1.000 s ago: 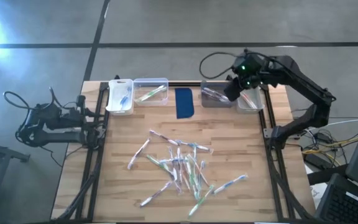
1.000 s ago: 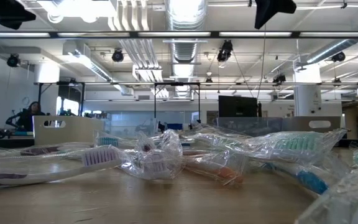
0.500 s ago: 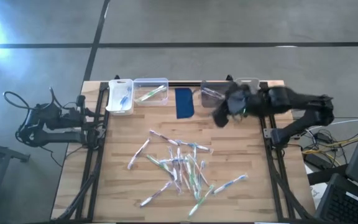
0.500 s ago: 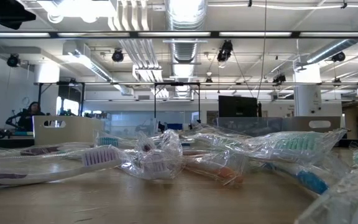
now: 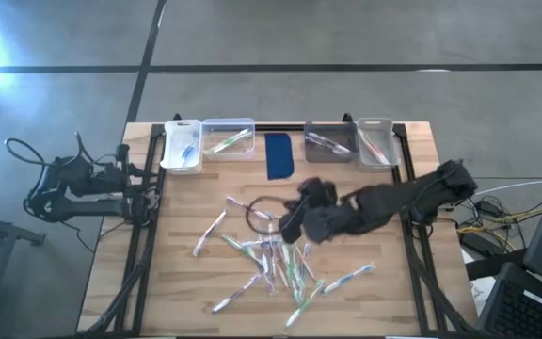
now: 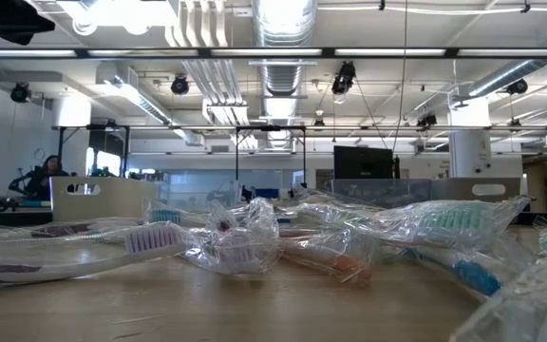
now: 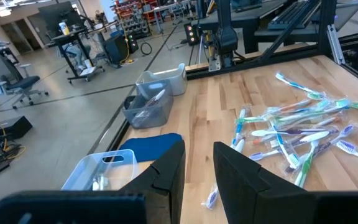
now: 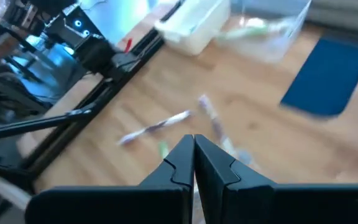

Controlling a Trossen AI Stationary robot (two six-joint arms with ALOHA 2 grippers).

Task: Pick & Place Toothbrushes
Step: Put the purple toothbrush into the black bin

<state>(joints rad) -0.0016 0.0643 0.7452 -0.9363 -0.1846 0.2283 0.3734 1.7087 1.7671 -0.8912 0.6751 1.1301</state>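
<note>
Item: the toothbrushes (image 5: 276,252), a loose wrapped pile lying on the table (image 5: 186,202) at its middle and near part, their long axes running every way, though many lie roughly near-to-far. We find the right gripper (image 5: 290,222) over the far right edge of that pile, fingers pressed together and empty, so the brushes lie just below it and toward the near left; we judge it must part its fingers before it can take one. The left gripper (image 7: 197,163) waits over the table's left edge, fingers slightly apart and holding nothing, plainly the farther arm.
</note>
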